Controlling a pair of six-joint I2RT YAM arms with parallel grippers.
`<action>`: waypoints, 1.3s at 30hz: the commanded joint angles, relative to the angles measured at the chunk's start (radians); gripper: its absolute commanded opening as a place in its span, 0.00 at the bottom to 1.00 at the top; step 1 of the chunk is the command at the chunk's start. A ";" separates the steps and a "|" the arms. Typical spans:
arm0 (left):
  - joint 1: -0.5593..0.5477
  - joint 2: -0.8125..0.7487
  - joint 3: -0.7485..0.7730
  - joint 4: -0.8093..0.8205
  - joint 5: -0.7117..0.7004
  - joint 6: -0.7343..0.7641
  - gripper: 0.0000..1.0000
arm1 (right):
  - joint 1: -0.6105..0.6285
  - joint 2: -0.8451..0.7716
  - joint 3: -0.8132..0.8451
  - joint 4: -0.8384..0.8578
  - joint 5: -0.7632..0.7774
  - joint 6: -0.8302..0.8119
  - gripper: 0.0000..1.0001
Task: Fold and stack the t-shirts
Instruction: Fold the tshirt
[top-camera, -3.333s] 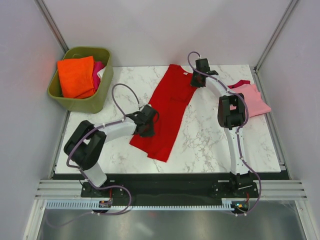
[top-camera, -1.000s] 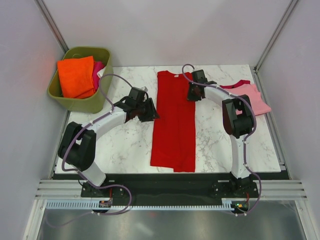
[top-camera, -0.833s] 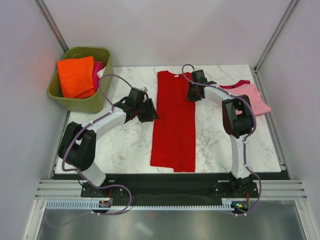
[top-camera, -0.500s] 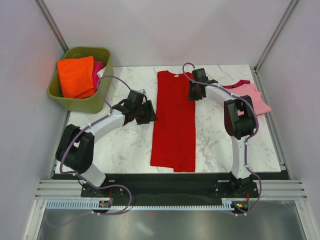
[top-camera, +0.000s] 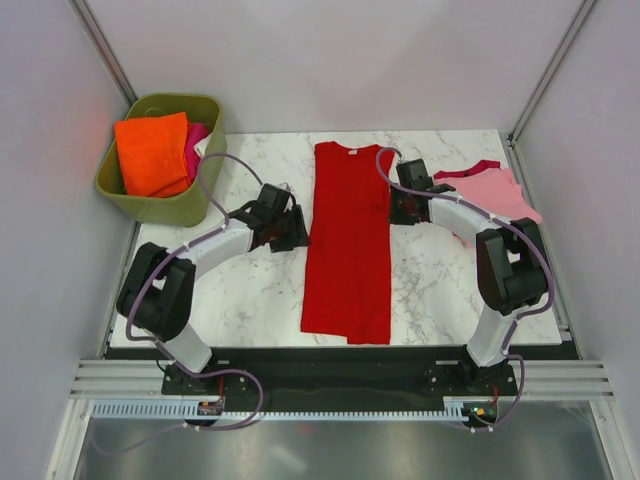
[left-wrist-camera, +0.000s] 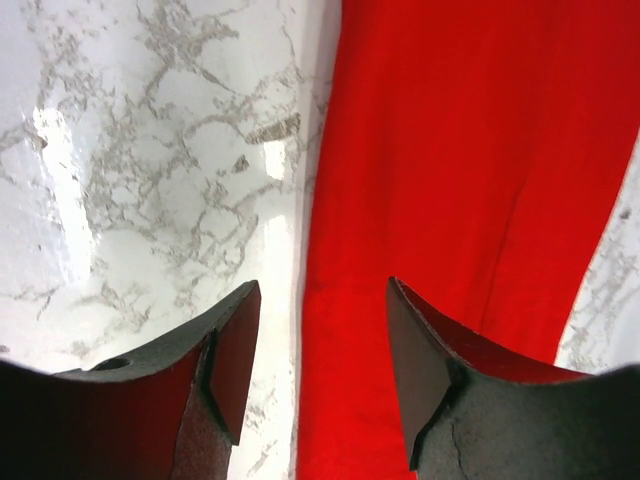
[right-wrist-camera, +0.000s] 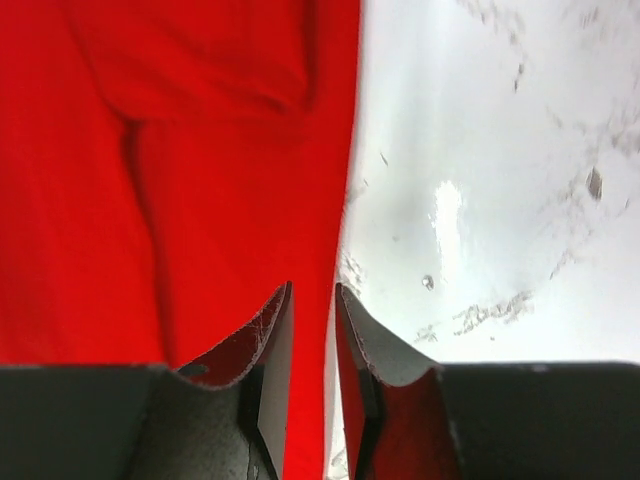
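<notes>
The bright red cloth t-shirt (top-camera: 348, 245) lies flat as a narrow strip on the white marble bench (top-camera: 430, 290), between the two tools. The left tool (left-wrist-camera: 320, 300) gapes wide over the shirt's edge, holding nothing. The right tool (right-wrist-camera: 312, 295) is narrowly parted, also empty. A light pink t-shirt (top-camera: 497, 192) lies just right of it.

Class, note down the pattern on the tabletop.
White marble with grey veining; the tabletop shows best in the left wrist view.

red t-shirt (top-camera: 347, 245) flat at centre, pink t-shirt (top-camera: 503, 191) right, olive tub (top-camera: 160, 208) left
</notes>
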 joint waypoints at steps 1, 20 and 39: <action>0.010 0.066 0.073 0.008 -0.035 0.046 0.60 | 0.000 -0.001 -0.040 0.025 0.016 -0.002 0.31; 0.016 0.373 0.321 0.002 0.011 0.017 0.27 | -0.001 0.180 0.044 0.057 0.014 0.024 0.09; 0.026 0.156 0.083 0.033 -0.001 0.005 0.62 | 0.006 -0.082 -0.234 0.094 0.000 0.064 0.43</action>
